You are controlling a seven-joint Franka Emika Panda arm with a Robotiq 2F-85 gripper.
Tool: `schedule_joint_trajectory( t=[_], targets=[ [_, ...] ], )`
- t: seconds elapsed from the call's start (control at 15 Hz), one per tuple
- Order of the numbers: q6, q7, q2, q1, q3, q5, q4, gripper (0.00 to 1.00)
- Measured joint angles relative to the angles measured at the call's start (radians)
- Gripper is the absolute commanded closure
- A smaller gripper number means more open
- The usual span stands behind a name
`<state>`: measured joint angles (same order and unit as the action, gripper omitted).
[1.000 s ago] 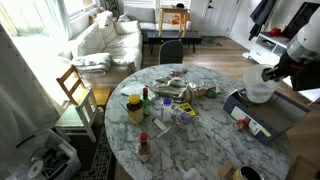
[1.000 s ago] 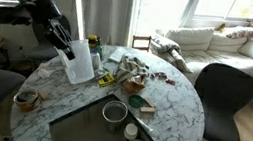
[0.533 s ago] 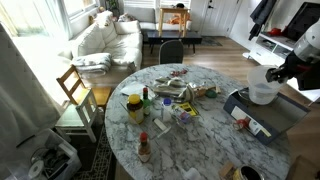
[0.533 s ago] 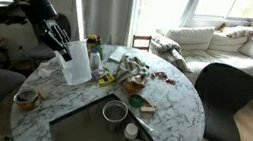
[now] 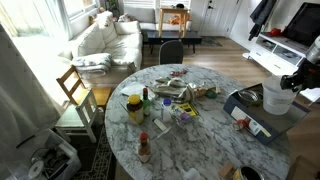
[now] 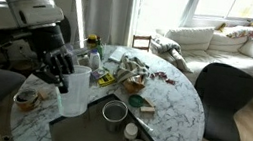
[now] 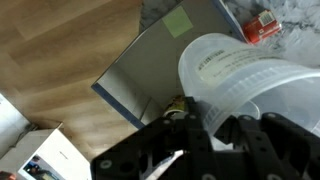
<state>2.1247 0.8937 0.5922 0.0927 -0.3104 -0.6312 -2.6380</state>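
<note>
In an exterior view I see my pincer at the far side of the round marble tabletop, clamped on the wall of a translucent plastic jug. The jug hangs upright, clear of the surface, over the outer end of the grey tray. Across the tabletop, well apart from it, stand a yellow jar and a red-capped bottle amid clutter.

In an exterior view from the opposite side, the pincer grips the jug near its rim, with the arm coming in from above. The jug sits over the corner of the tray. A metal bowl rests in the tray just beside it, and a small dish lies on the tabletop near the edge.

In the wrist view the jug fills the right half, its wall pinched between the black fingers. Below it lie the tray with a green note on it, a red packet and wooden floor.
</note>
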Motion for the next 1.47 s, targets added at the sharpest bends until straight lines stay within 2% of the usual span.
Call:
schedule_joint_trajectory(
  t=[0.53,0.93,1.07,1.13,1.2,1.47],
  targets=[
    [0.282,0.015,-0.154,0.236,0.051,0.079,-0.076,0.98],
    [0.429,0.016,-0.248,0.289,0.057,0.214,-0.111,0.98],
    [0.46,0.017,-0.281,0.301,0.064,0.238,-0.111,0.89],
    [0.472,0.02,-0.299,0.308,0.069,0.246,-0.111,0.79],
    [0.48,0.027,-0.316,0.316,0.073,0.248,-0.111,0.63],
    [0.499,0.059,-0.371,0.334,0.086,0.248,-0.111,0.34]
  ],
)
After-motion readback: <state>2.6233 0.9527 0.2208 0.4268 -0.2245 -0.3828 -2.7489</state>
